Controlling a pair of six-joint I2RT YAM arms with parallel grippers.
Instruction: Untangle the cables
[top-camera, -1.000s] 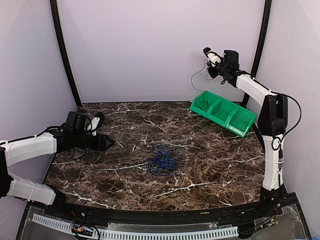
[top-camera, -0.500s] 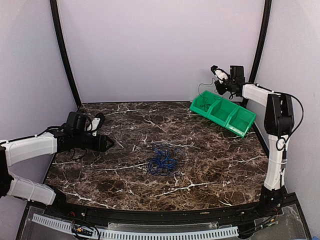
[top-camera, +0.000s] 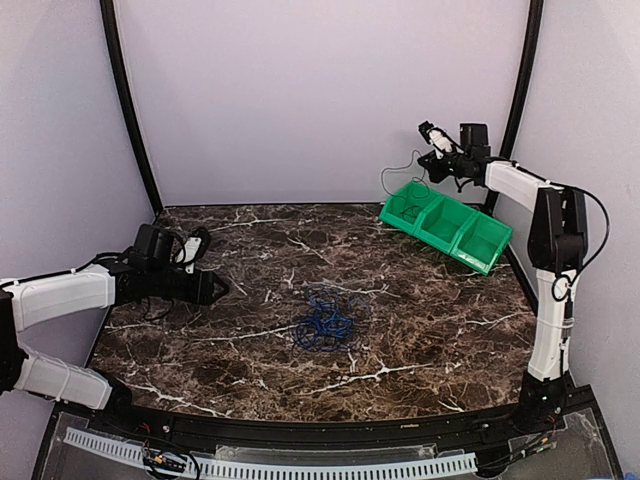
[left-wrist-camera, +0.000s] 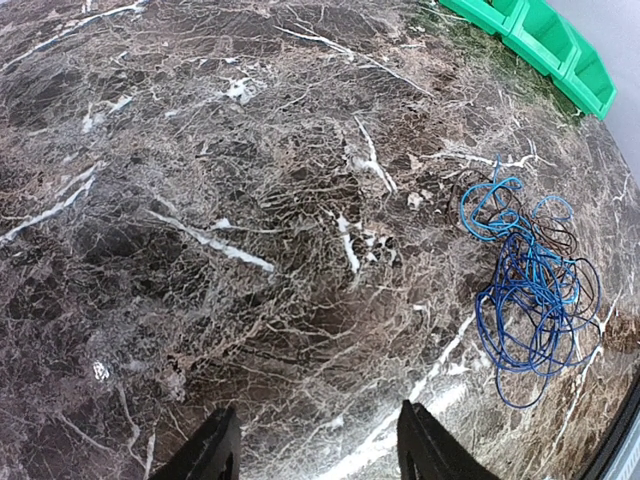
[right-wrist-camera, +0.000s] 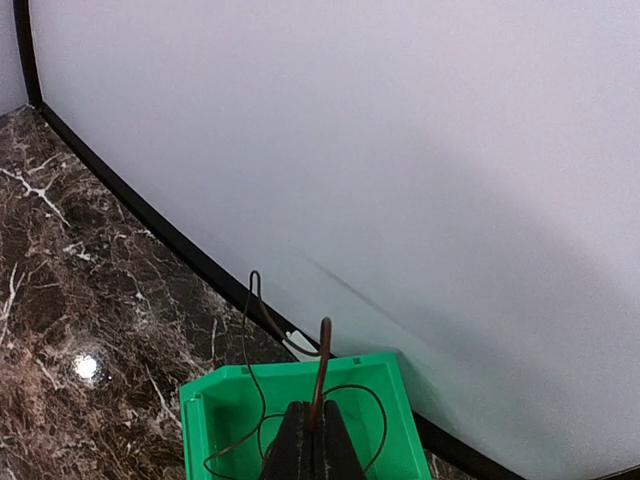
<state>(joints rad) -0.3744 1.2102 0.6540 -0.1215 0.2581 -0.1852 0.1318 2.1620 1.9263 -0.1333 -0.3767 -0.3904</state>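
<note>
Lowered right gripper (top-camera: 430, 133) nearer green bin (top-camera: 440, 243), clamped on thin dark wire (right-wrist-camera: 321, 370) trailing into end compartment. Kept left gripper (top-camera: 216, 288) unmoved, jaws wide, left of cables (top-camera: 325, 322).

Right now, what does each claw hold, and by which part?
Right claw: shut on a thin dark cable near one end, the rest hanging into the green bin. Left claw: open, empty.

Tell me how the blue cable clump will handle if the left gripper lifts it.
Probably floppy: the clump lies in loose thin loops flat on the table. Likely light, being such fine wire. Blue and dark strands interlace, so a pinch of one strand would probably drag the others along.
</note>
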